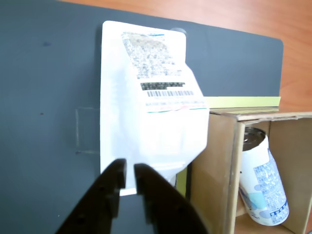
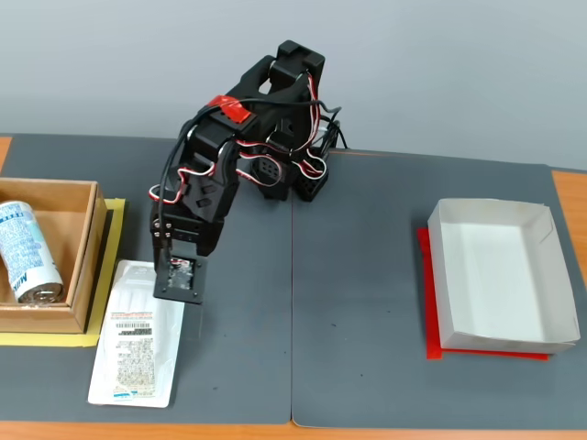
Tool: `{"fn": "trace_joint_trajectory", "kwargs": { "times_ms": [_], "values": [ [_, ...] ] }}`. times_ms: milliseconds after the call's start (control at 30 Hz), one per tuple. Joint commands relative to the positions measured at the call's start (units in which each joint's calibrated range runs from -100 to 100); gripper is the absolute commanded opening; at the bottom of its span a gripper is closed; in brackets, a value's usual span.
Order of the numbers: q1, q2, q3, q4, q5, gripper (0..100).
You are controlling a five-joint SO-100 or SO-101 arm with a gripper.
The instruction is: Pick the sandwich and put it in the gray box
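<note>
Item: flat white plastic-wrapped sandwich (image 2: 135, 344) with barcode label, lying on the dark desk mat (image 2: 367, 302) at lower left of the fixed view, just beside the brown wooden box (image 2: 55, 321). Likely light, soft, slippery film; best pinched at its near edge. Black gripper (image 1: 129, 168) fully together above that edge, gripping nothing. Pale gray cardboard tray (image 2: 541, 220), right, empty.

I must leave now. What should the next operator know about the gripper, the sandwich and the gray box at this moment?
Gripper: over the near end of the sandwich, fingers fully together; it does not grip the wrapper.
Sandwich: flat on the dark mat, beside the wooden box that holds a can.
Gray box: empty, at the right in the fixed view.
Done: approach only.
Left: grasp, lift, carry across, release in the gray box.
</note>
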State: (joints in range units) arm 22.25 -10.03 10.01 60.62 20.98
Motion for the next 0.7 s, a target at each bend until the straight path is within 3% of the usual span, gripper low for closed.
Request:
{"fn": "trace_joint_trajectory", "kwargs": {
  "times_ms": [0,400,567,667],
  "values": [
    [0.98,0.83,-3.82,-0.47,-0.16,2],
    [1.06,6.51,-8.43,-0.38,-2.61,4],
    [1.13,5.91,-8.52,0.31,-2.25,28],
    [1.21,5.74,-8.52,0.40,0.20,37]
  ]
}}
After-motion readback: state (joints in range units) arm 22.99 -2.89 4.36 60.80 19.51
